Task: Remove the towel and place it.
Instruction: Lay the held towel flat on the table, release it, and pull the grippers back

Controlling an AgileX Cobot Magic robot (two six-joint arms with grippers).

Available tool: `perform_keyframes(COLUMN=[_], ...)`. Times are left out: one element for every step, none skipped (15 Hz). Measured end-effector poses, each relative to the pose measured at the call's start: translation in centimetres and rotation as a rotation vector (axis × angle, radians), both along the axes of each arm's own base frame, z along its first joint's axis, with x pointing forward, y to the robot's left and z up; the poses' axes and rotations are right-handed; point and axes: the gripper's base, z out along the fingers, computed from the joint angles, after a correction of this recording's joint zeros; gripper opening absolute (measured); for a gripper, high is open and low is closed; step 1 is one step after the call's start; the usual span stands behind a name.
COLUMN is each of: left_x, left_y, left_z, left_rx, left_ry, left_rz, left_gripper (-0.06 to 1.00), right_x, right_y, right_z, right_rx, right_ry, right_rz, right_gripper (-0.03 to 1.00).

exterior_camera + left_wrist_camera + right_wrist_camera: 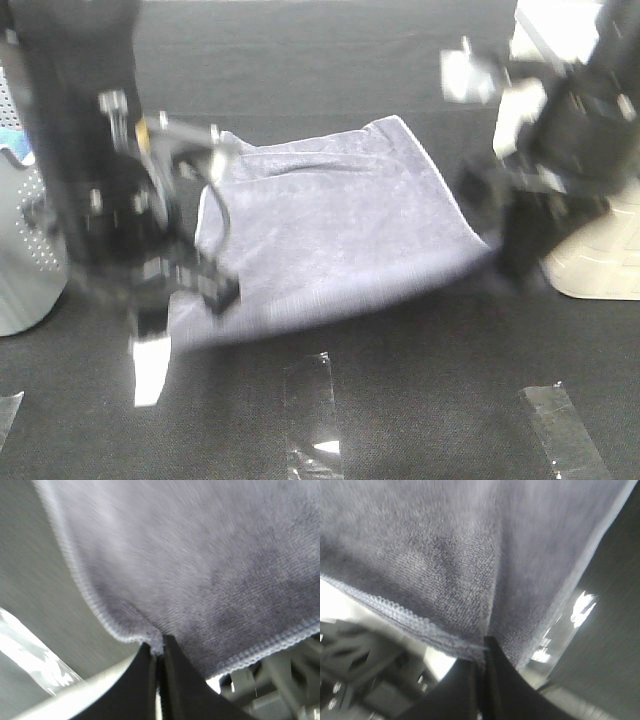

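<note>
Large greyish-purple terry towel (340, 230) with hemmed edges, lightly creased, spread over black tabletop (420, 400); left gripper (159, 649) and right gripper (481, 652) each clenched on its hem.

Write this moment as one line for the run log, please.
towel: pinched at its hem by both grippers | left gripper: shut on towel | right gripper: shut on towel | exterior view: blurred

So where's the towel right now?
Centre of the high view, over the black table: the towel spans between the left hand and the right hand, each pinching a near corner, behind the clear tape strips.
</note>
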Motion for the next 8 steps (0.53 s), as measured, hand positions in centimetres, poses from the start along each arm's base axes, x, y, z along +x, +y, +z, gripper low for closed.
perform_keyframes(left_x=[-1.1, -2.2, -3.4, -4.7, -5.9, -7.0, -8.1, -9.0], left_y=[-0.4, -0.8, -1.2, -1.7, -2.2, -2.6, -2.9, -3.3], left_z=[-0.2, -0.4, -0.7, -1.0, -1.5, -1.9, -2.2, -2.4], left_rx=[0.005, 0.009, 0.015, 0.020, 0.029, 0.037, 0.044, 0.050], left_ry=[0.014, 0.028, 0.048, 0.072, 0.095, 0.120, 0.140, 0.160], left_rz=[-0.009, -0.019, -0.029, -0.037, -0.051, -0.063, -0.071, -0.076], left_gripper=[0.00, 0.00, 0.00, 0.00, 0.00, 0.00, 0.00, 0.00], right_x=[-1.1, -2.2, -3.2, -3.9, -4.8, -5.6, -6.3, -7.0], right_y=[-0.3, -0.7, -1.1, -1.4, -1.7, -1.9, -2.0, -2.2], right_z=[-0.7, -1.5, -2.3, -2.8, -3.4, -4.0, -4.4, -4.7], right_rx=[0.001, -0.003, -0.009, -0.014, -0.015, -0.011, -0.003, 0.007], right_ry=[0.034, 0.066, 0.089, 0.108, 0.138, 0.170, 0.194, 0.213], right_rz=[-0.005, -0.011, -0.016, -0.020, -0.027, -0.033, -0.036, -0.038], right_gripper=[0.00, 0.00, 0.00, 0.00, 0.00, 0.00, 0.00, 0.00])
